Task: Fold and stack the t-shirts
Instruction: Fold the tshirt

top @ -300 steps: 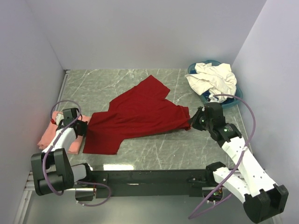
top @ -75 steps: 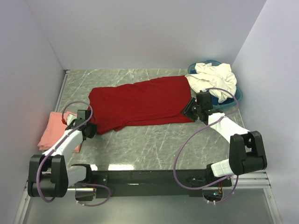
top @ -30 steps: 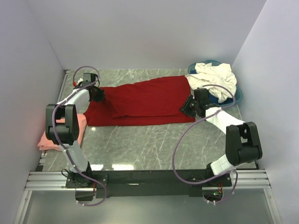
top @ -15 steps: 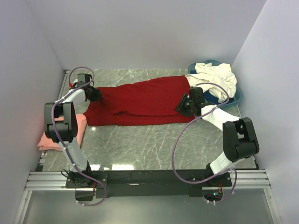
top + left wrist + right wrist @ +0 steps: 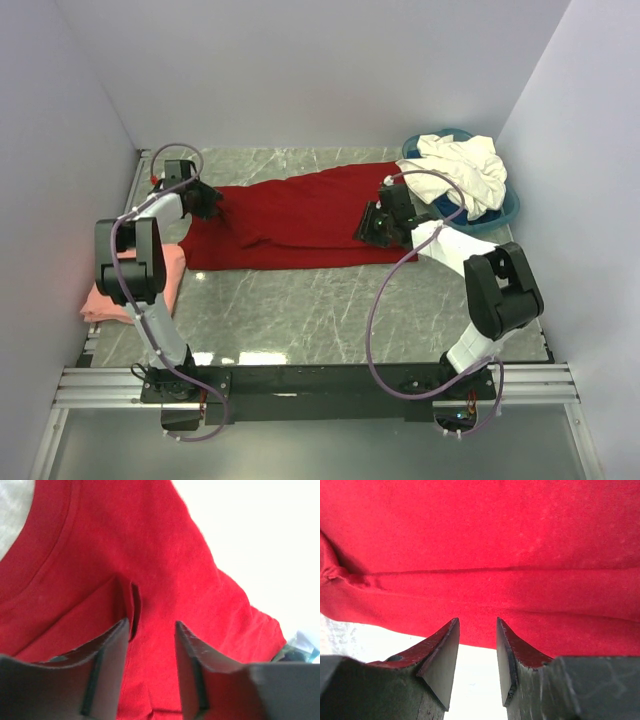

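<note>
While both arms reach out over the grey marbled surface (image 5: pixel 330 310), status, big to small.

Deep red t-shirt (image 5: pixel 300 212): spread lengthwise across the far half of the surface. Mostly flat, some creases near its left end.

Blue basin (image 5: pixel 508 210): far right corner, just beside the red shirt's right end. Cream-white t-shirts (image 5: pixel 460 165) are heaped in it, spilling over the rim.

Salmon-pink t-shirt (image 5: pixel 168 272): folded at the left edge, just on the near side of the red one, partly under my left arm (image 5: pixel 130 260).

Left jaws: at the red shirt's left end, by the collar (image 5: pixel 52 560). Spread a little, red cloth showing through the gap. A small raised fold (image 5: pixel 134 602) sits at the tip of one jaw, not clamped as far as I can see.

Right arm (image 5: pixel 445 242) comes in from the right. Right jaws: over the red shirt's near hem, right of centre. Also spread a little, with nothing between them. Hem and pale surface show in the gap.
</note>
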Robot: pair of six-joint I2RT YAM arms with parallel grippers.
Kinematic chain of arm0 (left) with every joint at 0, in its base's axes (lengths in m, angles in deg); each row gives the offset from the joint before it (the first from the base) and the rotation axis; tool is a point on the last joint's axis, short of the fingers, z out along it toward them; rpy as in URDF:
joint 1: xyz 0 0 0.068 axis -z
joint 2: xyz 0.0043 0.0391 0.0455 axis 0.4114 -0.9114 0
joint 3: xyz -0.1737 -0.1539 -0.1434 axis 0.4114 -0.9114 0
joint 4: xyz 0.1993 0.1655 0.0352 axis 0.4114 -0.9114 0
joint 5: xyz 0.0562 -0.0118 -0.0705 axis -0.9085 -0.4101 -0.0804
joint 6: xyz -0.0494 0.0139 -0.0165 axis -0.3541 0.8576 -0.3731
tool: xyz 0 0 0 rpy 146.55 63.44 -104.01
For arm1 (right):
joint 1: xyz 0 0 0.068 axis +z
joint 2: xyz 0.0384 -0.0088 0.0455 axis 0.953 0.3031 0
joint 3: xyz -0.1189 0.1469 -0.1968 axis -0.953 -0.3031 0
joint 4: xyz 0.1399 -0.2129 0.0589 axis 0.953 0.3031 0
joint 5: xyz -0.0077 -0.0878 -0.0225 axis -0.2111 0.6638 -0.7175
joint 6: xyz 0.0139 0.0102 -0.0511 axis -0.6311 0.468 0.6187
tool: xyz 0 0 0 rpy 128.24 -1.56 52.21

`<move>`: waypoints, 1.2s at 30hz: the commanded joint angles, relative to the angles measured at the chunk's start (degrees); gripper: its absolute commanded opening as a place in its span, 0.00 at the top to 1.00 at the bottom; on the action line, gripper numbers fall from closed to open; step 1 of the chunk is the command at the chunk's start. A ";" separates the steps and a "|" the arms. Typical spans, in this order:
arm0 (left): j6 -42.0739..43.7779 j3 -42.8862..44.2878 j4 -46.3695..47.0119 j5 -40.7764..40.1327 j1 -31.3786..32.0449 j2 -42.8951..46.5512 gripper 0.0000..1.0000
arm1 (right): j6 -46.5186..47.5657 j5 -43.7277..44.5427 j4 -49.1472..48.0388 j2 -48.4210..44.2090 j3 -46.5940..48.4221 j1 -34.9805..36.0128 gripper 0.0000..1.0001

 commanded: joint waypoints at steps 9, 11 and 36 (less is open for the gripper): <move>0.66 -14.73 3.81 -4.19 7.17 17.38 0.40 | 0.21 9.85 1.58 2.09 0.47 1.01 0.59; 0.49 -17.36 3.72 -5.08 9.97 19.31 0.40 | -0.14 10.03 1.22 1.83 -0.14 0.48 0.59; 0.66 -14.30 3.90 -8.24 24.67 11.68 0.35 | -2.60 4.93 -2.99 -0.98 -6.21 -7.08 0.42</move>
